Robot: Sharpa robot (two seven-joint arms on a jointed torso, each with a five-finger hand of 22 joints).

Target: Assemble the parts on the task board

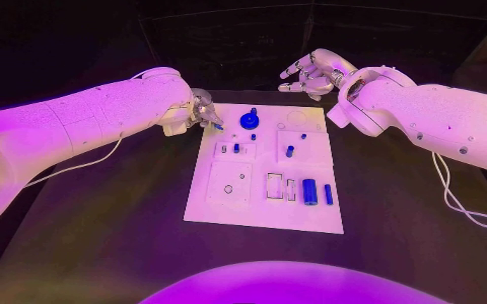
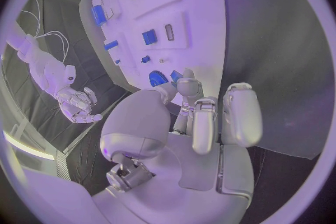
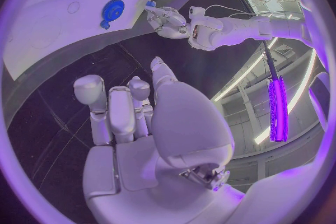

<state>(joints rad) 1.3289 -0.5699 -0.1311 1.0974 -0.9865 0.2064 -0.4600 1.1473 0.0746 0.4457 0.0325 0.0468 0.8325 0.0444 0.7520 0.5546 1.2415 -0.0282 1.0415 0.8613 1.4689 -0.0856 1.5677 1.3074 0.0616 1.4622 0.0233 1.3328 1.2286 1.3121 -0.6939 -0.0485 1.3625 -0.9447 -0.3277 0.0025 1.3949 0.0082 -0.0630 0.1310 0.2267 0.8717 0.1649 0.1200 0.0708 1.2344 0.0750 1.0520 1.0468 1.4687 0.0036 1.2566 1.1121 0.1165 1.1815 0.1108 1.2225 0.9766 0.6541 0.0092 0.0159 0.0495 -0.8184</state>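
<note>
- Task board (image 1: 266, 209): a flat, white, rectangular plate with a matte face, at centre frame on the black table (image 1: 122, 233); its near edge lies lowest in the head view. Shallow rectangular recesses and small round holes are cut into its surface.
- Blue cylinder (image 1: 310, 191): a smooth, stubby part lying lengthwise at the board's lower right, just beside a slimmer blue pin (image 1: 328, 193).
- Small blue pegs (image 1: 289, 150): short pieces set in raised white blocks at mid-board.
- Blue gear (image 1: 250, 119): a round, toothed disc with a knob, near the board's upper edge; the right wrist view shows its serrated rim.
- Left hand (image 1: 204, 112): glossy silver, at the board's upper-left corner, fingers drawn together on a small blue part (image 1: 217, 127) at their tips.
- Right hand (image 1: 314, 73): silver, raised in the upper right of the frame beyond the board, fingers loosely curled and apart, holding nothing.
</note>
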